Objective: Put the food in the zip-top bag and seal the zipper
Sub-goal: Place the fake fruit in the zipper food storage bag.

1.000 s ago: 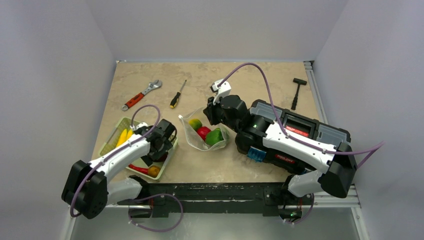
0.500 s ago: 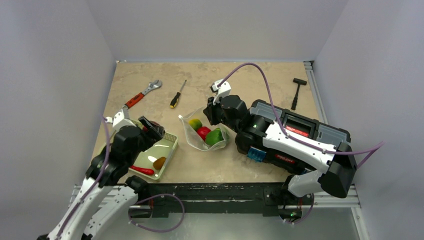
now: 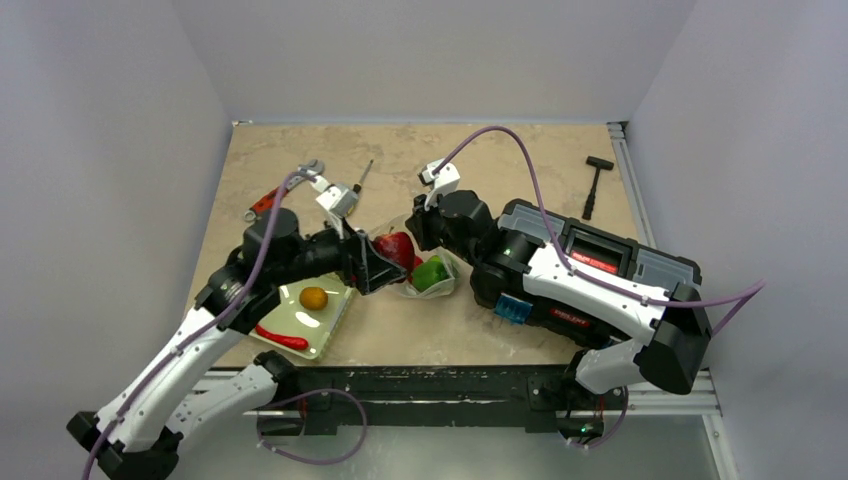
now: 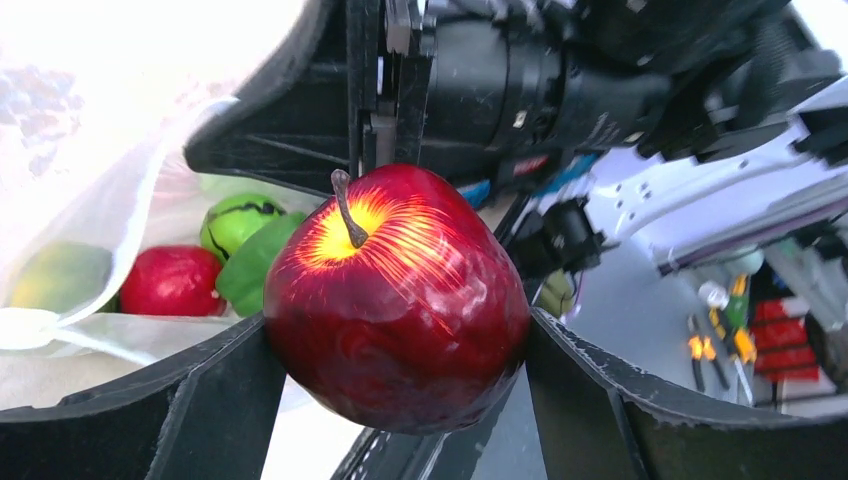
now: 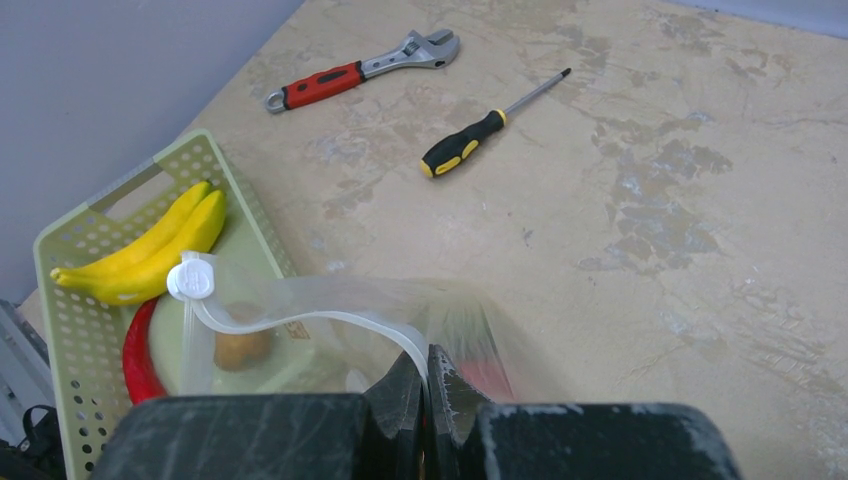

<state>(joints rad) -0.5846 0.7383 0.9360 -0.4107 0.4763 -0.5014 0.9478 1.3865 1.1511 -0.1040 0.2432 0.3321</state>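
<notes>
Plainly, grey walls [image 3: 430,50] enclose beige tabletop [image 3: 470,160] and zip-top bag [image 3: 427,291]

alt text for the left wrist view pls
A dark red apple, clamped in the left gripper, fills the frame. Behind it on the left, the clear bag holds green and red food; the right arm looms black above.

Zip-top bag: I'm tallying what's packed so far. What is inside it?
Left wrist view shows a yellow-green fruit, a red one and green pieces in the bag. The apple in the left gripper covers the rest.
</notes>
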